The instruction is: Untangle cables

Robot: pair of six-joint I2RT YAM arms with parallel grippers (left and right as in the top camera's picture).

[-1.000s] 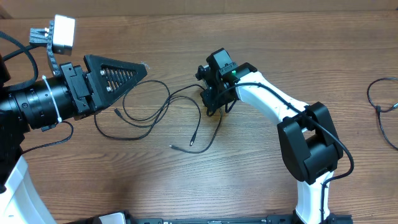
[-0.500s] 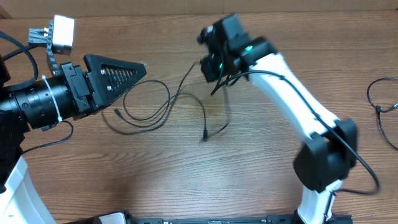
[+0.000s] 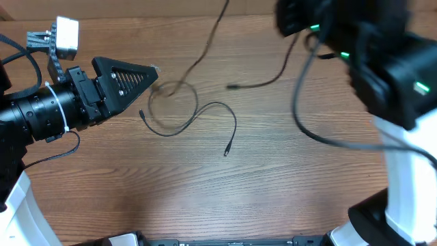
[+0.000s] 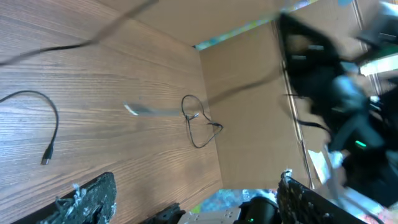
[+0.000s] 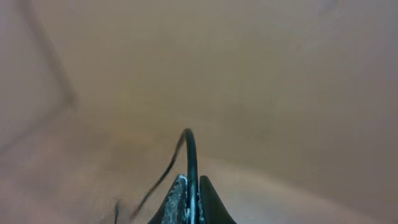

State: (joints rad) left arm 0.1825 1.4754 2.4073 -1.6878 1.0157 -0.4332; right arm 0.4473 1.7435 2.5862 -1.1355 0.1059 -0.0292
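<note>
Black cables [image 3: 227,147] trail across a brown wood-grain table [image 3: 205,198].

Setting: robotics lab workbench. The left arm [image 3: 34,113] and right arm [image 3: 399,75] stand at a wood-grain table [image 3: 205,198]. A cardboard panel [image 4: 249,93] backs it.

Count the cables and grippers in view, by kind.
Cables: 3, two loose cables and a lifted cable pinched in the right gripper; blur may hide more
Grippers: 2, the left gripper open
Total: 5
</note>
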